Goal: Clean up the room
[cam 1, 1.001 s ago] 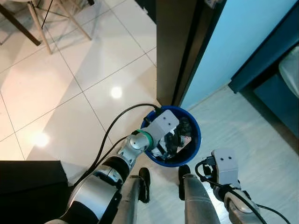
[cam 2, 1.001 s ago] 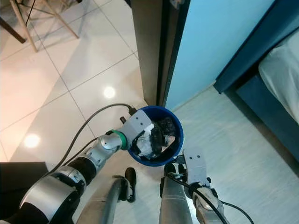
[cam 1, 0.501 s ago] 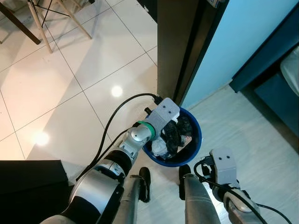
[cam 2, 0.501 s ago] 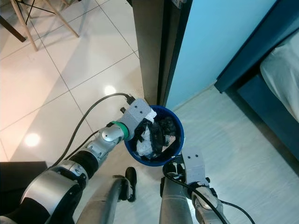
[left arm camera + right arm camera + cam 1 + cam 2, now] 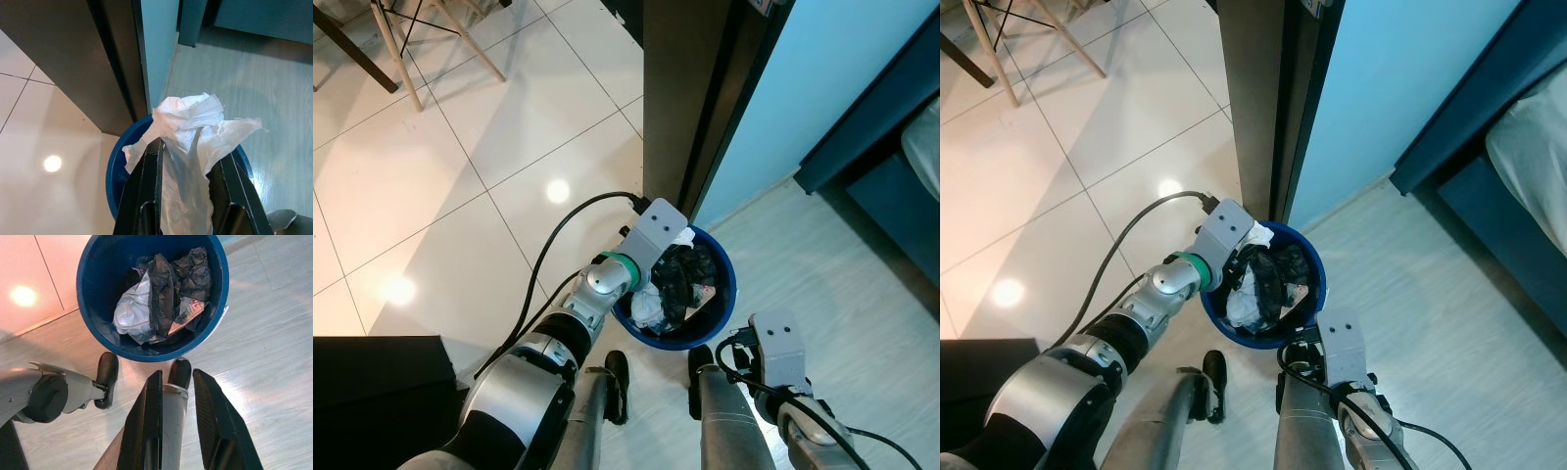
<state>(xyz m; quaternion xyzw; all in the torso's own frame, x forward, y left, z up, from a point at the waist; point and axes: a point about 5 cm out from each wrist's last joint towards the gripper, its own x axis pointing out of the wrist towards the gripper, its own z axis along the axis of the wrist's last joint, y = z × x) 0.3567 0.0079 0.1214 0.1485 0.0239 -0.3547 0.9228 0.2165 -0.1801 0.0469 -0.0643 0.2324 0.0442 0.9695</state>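
Left claw [image 5: 188,161] open around crumpled white paper [image 5: 195,122] above the blue bin's [image 5: 724,294] rim, bin holding black and white trash, right claw [image 5: 177,396] released, idle near the floor

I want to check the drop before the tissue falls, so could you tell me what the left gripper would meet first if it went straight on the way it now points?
Probably the blue bin: the left gripper, open around the crumpled white tissue, points over its rim, though depth is unclear.
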